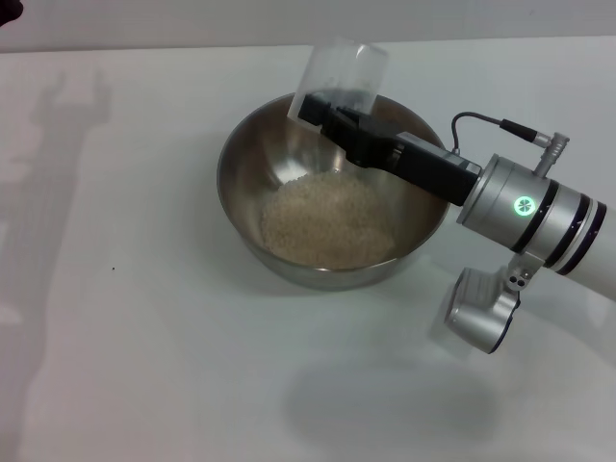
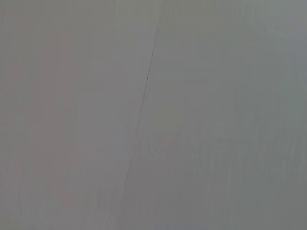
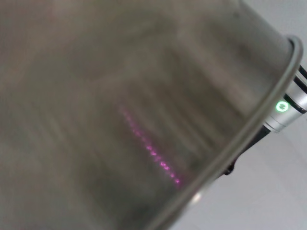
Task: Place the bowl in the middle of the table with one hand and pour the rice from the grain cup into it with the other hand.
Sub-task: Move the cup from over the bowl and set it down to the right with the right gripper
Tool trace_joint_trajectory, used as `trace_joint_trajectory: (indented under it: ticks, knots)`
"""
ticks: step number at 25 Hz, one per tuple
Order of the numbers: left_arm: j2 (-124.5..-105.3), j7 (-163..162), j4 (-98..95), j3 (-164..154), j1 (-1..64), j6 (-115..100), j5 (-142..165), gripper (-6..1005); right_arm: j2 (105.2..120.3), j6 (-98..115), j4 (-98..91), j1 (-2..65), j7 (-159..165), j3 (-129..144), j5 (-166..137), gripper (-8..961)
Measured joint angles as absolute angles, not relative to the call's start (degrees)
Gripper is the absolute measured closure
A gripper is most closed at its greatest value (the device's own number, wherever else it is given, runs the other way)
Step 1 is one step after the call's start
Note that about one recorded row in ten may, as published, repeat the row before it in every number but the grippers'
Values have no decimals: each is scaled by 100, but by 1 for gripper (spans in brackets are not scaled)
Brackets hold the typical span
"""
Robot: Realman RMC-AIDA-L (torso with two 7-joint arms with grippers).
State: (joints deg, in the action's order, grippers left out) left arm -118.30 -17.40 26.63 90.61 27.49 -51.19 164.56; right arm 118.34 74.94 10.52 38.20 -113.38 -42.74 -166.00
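Observation:
The steel bowl point(image 1: 231, 164) stands on the white table point(image 1: 125, 337) near its middle. A mound of rice point(image 1: 327, 219) lies in its bottom. My right gripper point(image 1: 322, 104) reaches in from the right over the bowl's far rim and is shut on the clear grain cup point(image 1: 342, 69). The cup is held tilted above that rim, and no rice shows in it. The right wrist view is mostly filled by the bowl's steel wall point(image 3: 120, 96) and its thin rim point(image 3: 271, 103). My left gripper shows partly beyond the rim in that view. The left wrist view shows only a plain grey surface point(image 2: 216, 120).
My right arm's wrist point(image 1: 529, 212) and its camera housing point(image 1: 481, 308) hang over the table to the right of the bowl. An arm's shadow point(image 1: 58, 135) falls on the table at the far left.

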Motion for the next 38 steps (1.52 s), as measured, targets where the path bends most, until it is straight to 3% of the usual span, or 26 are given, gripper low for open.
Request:
trace_joint_trajectory:
  ticks: [12,18,24,38]
  knots:
    - [-11830,-1741,2669,9052,2742,-5124,16462,499,11831,7731,1144,3703,-10985,-4462,-16536,899]
    - [-11830,-1741,2673,9052,2742,-5133,16477,502,11947,7812,1698,3165,-9282,-5382,-16447,897]
    - [-11819,-1740,2674,9052,2773,-5157,16484,505,11972,7782,2481,2636,-7649,-5139,-15378,895]
    - [-11803,-1734,2796,9043,2695,-5493,16506,512,11989,7723,2624,2359,-3845,-4746,-13638,890]
